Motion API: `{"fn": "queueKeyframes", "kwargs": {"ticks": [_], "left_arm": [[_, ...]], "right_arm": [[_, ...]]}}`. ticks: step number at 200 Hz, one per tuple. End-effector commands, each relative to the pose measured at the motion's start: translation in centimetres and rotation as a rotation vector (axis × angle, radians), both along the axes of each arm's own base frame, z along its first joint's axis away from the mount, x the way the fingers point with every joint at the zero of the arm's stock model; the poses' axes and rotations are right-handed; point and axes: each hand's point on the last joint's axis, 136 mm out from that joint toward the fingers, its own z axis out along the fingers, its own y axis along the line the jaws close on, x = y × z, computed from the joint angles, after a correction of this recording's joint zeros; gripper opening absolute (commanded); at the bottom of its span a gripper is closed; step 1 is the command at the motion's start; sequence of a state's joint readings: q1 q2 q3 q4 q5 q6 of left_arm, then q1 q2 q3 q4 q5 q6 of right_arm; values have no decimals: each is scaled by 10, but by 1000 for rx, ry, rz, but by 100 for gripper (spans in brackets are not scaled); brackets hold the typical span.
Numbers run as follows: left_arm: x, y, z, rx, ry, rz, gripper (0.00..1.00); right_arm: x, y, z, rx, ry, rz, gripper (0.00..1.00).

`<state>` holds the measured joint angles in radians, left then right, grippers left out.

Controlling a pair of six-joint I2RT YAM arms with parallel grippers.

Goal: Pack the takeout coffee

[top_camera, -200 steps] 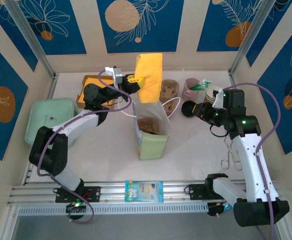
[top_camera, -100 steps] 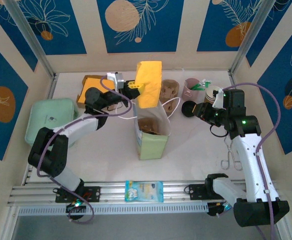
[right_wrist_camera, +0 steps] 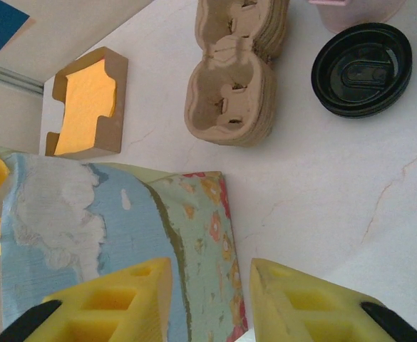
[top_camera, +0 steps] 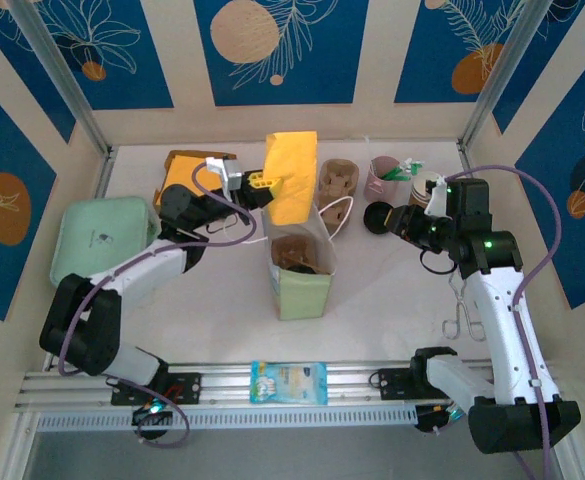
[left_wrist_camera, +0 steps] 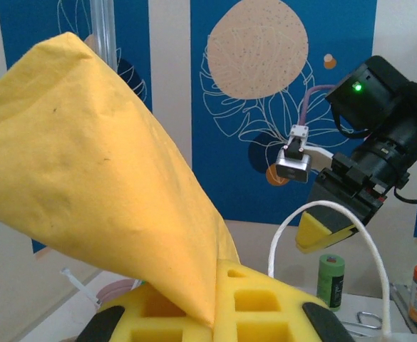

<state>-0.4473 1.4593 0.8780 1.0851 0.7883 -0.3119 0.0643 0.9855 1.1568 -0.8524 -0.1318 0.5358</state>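
The takeout coffee (top_camera: 380, 216) already stands inside the paper bag (top_camera: 302, 285).
My left gripper (top_camera: 267, 183) pinches a yellow napkin (top_camera: 292, 170) above the bag; my right gripper (top_camera: 400, 220) is empty, jaws apart.

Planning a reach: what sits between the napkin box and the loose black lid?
A stack of pulp cup carriers stands between the napkin box and the black lid, clearest in the right wrist view.
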Motion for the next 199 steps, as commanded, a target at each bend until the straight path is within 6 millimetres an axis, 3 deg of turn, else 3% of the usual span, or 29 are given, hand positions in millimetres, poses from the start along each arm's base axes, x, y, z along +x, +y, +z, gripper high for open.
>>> {"fn": "queueKeyframes", "kwargs": {"ticks": [1, 36, 85, 132, 166, 199], "left_arm": [[-5, 8, 10, -17, -49, 31, 0], [-10, 14, 19, -59, -61, 44, 0], [-13, 20, 27, -115, -58, 42, 0], [-13, 28, 20, -114, -40, 51, 0], [-16, 40, 22, -124, -44, 83, 0], [-18, 42, 21, -115, -39, 85, 0]], "right_arm": [[0, 10, 23, 13, -65, 45, 35], [4, 28, 47, -24, -130, 127, 45], [4, 72, 78, -214, -239, 320, 60], [9, 108, 80, -345, -249, 465, 63], [15, 114, 88, -428, -281, 465, 63], [28, 95, 98, -446, -289, 339, 55]]}}
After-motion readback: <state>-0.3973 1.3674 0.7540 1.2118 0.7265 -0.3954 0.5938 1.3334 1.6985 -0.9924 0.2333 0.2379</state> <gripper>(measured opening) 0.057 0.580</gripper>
